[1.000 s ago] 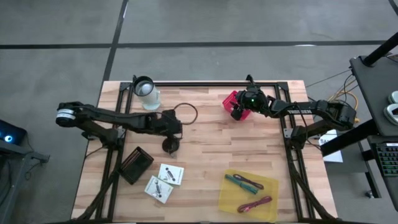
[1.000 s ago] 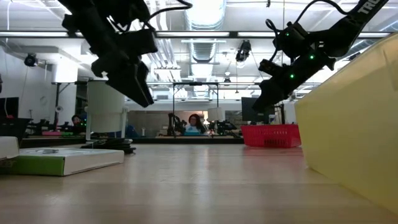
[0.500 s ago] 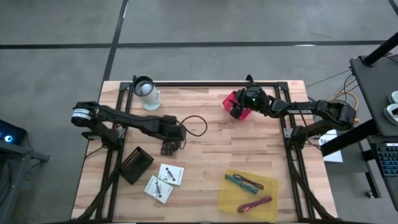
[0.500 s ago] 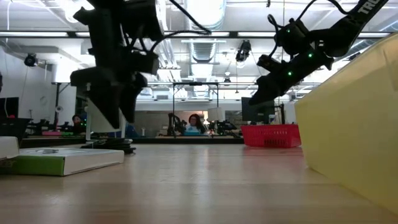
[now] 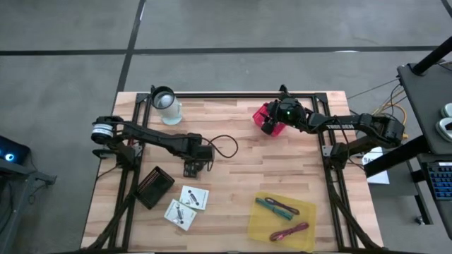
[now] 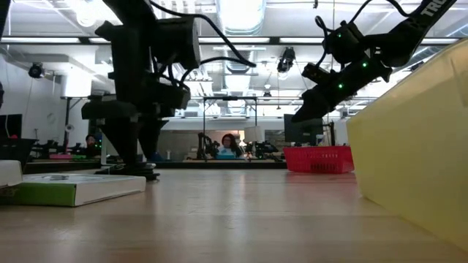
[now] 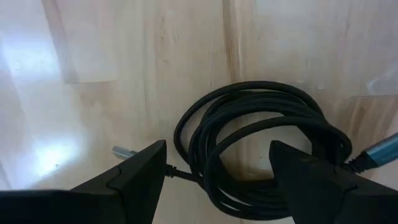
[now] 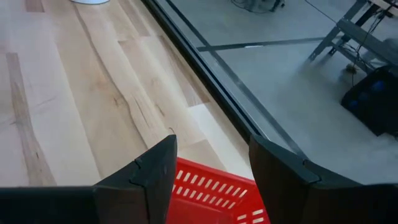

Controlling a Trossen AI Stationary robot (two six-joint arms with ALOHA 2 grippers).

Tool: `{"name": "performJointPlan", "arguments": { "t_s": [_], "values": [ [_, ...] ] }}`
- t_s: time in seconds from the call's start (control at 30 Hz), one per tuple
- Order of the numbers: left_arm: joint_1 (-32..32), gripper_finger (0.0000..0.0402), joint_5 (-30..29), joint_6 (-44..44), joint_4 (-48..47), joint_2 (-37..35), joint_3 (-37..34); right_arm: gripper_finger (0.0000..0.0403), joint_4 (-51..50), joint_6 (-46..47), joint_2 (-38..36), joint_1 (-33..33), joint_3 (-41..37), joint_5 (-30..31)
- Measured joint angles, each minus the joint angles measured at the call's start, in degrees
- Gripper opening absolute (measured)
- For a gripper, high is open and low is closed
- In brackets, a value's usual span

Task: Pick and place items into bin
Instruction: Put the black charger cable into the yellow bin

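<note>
Lowered since the earlier frame: left end effector (image 7: 217,180), fingers parted astride black cable coil (image 7: 261,149), unclamped; right end effector (image 8: 211,168) open, empty, above red bin (image 8: 211,193).

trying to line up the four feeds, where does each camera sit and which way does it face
High view: above the table, looking straight down; both arms show, left hand by the cable coil, right hand over the red bin.
Low view: at tabletop height, looking level into the room; both arms show.
Left wrist view: on the left arm, facing down at the coil between its open fingers.
Right wrist view: on the right arm, facing the bin past its open fingers.
Shared: the high and left wrist views both show the coil.
</note>
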Motion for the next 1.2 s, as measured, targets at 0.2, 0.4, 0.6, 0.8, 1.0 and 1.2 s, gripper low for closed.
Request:
{"name": "performJointPlan", "arguments": {
  "t_s": [0.2, 0.4, 0.6, 0.8, 1.0, 1.2],
  "values": [
    [0.0, 0.0267, 0.0, 0.3, 2.2, 2.4, 0.2, 0.0187, 0.3, -0.2, 0.0, 0.0, 0.0, 0.0],
    [0.0, 0.0267, 0.1, 4.4, 2.8, 4.6, 0.5, 0.0187, 0.4, -0.2, 0.0, 0.0, 0.0, 0.0],
    [0.0, 0.0267, 0.0, 5.2, 2.4, 5.3, 1.3, 0.0187, 0.5, -0.1, 0.0, 0.0, 0.0, 0.0],
    [0.0, 0.0266, -0.2, 5.3, 3.3, 5.1, 1.2, 0.0187, 0.5, -0.1, 0.0, 0.0, 0.0, 0.0],
    [0.0, 0.0234, -0.1, 5.2, 4.0, 5.0, 0.6, 0.0187, 0.5, 0.0, 0.0, 0.0, 0.0, 0.0],
    [-0.1, 0.0169, 0.5, 5.1, 4.2, 5.0, 0.5, 0.0187, 0.5, 0.0, 0.0, 0.0, 0.0, 0.0]
  ]
}}
